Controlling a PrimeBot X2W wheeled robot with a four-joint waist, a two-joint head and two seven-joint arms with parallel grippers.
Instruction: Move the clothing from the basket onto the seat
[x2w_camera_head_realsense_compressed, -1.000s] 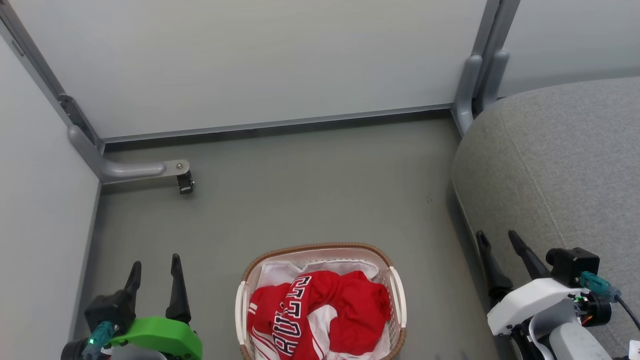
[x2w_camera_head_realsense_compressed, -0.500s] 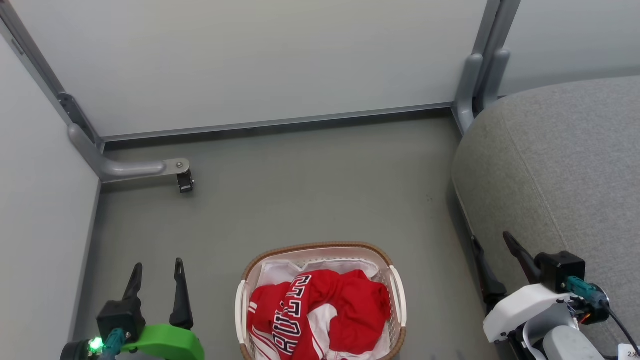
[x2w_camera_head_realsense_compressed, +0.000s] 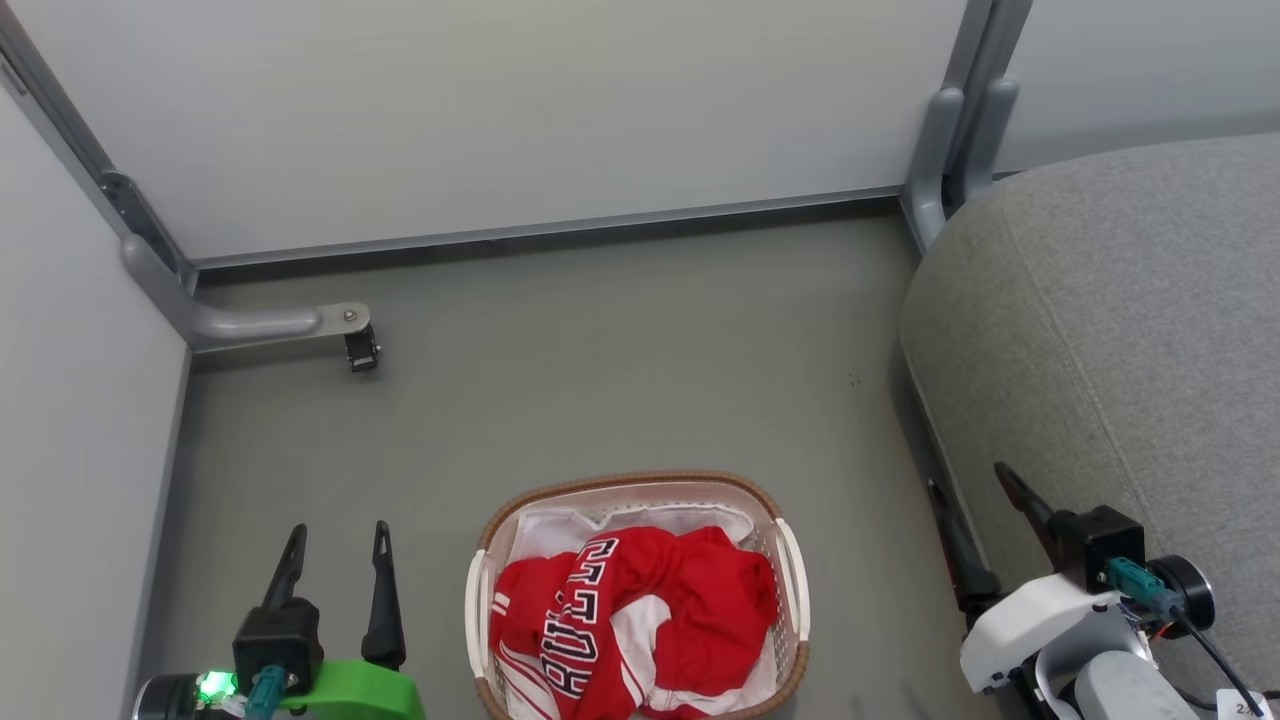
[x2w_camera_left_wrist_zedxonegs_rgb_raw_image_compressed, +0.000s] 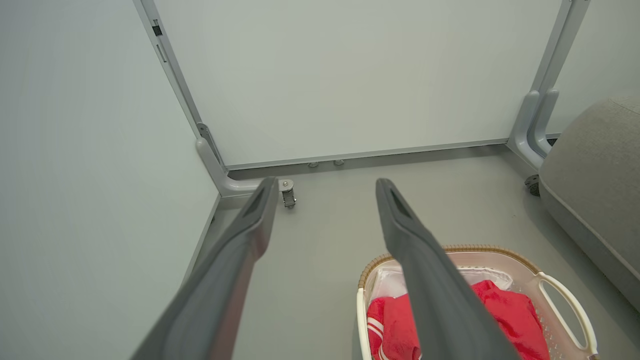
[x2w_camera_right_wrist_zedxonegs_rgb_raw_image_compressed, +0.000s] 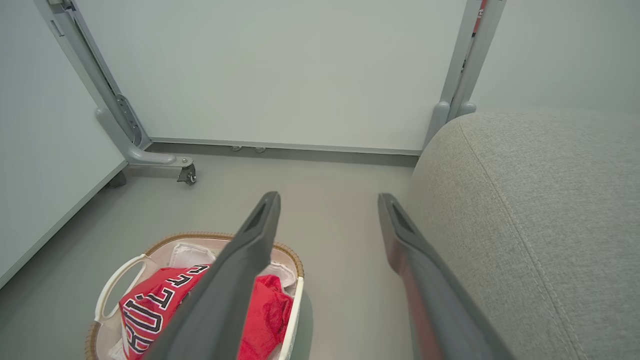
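At lower left, the left gripper (x2w_camera_head_realsense_compressed: 339, 527), wide and empty, had edged toward the basket (x2w_camera_head_realsense_compressed: 630, 480); right gripper (x2w_camera_head_realsense_compressed: 966, 475) likewise wide; red jerseys (x2w_camera_head_realsense_compressed: 720, 600) untouched

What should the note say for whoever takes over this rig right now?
Left gripper: open, empty, over the floor left of the basket.
Right gripper: open, empty, right of the basket, by the seat.
Clothing: red garments bunched in the basket on top of a white cloth.
Done: nothing on the seat yet.
Left: grasp each garment, lift it out, lay it on the seat; leave the white cloth.
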